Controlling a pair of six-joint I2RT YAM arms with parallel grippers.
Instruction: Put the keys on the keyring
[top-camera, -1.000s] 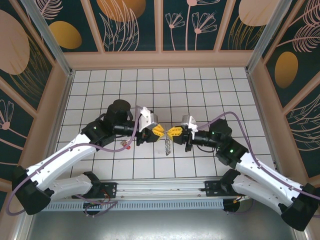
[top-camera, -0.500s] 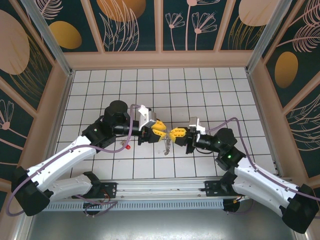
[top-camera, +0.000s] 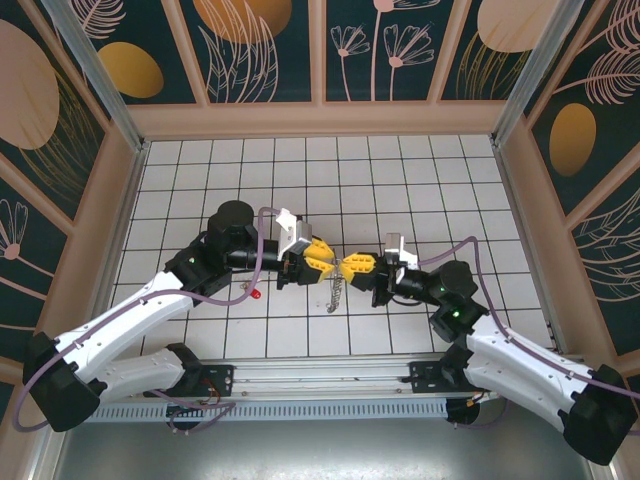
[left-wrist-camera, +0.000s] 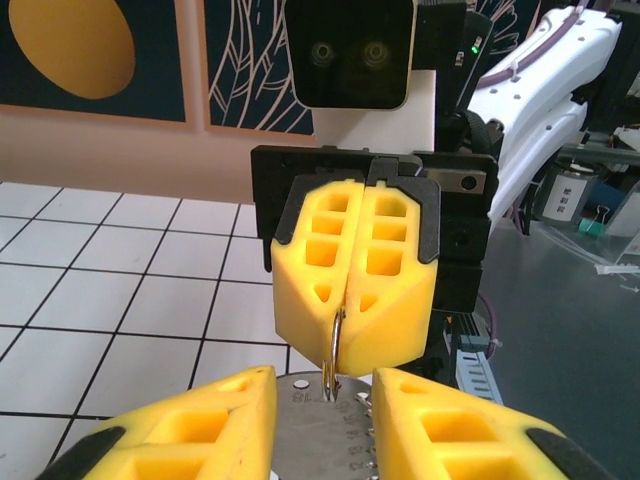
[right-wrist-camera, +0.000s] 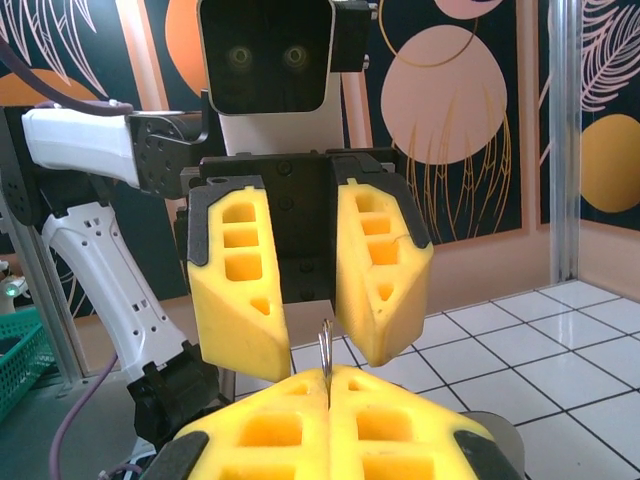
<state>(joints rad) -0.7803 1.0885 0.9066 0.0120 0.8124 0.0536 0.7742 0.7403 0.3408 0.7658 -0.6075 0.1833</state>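
From the top view, the two arms meet tip to tip above the middle of the bench (top-camera: 400, 180). The right claw (top-camera: 352, 267) is closed on the keyring (top-camera: 335, 290), whose silver pieces hang down between the arms. I judge that it holds the ring in the air so that the other arm can work on it. The left claw (top-camera: 321, 258) faces it with the jaws a little apart and grips nothing. The key (top-camera: 256, 295) with the red head lies on the bench beside the left arm, apart from both claws, so it is not yet on the ring. Compared with one second ago, the jaws of the left claw are wider apart, the right claw is a little higher, and the key lies at the same spot

In the left wrist view, the right claw (left-wrist-camera: 347, 330) pinches a thin wire loop of the keyring (left-wrist-camera: 337, 345) between its shut yellow fingers. The left claw (left-wrist-camera: 325, 385) is open on both sides of it, with a grey metal plate (left-wrist-camera: 310, 435) in the gap. Whether the fingers touch this plate I cannot tell

In the right wrist view, the keyring (right-wrist-camera: 325, 358) stands up from the closed right claw (right-wrist-camera: 328, 392), just in front of the gap of the open left claw (right-wrist-camera: 322, 350), probably lined up for a pinch
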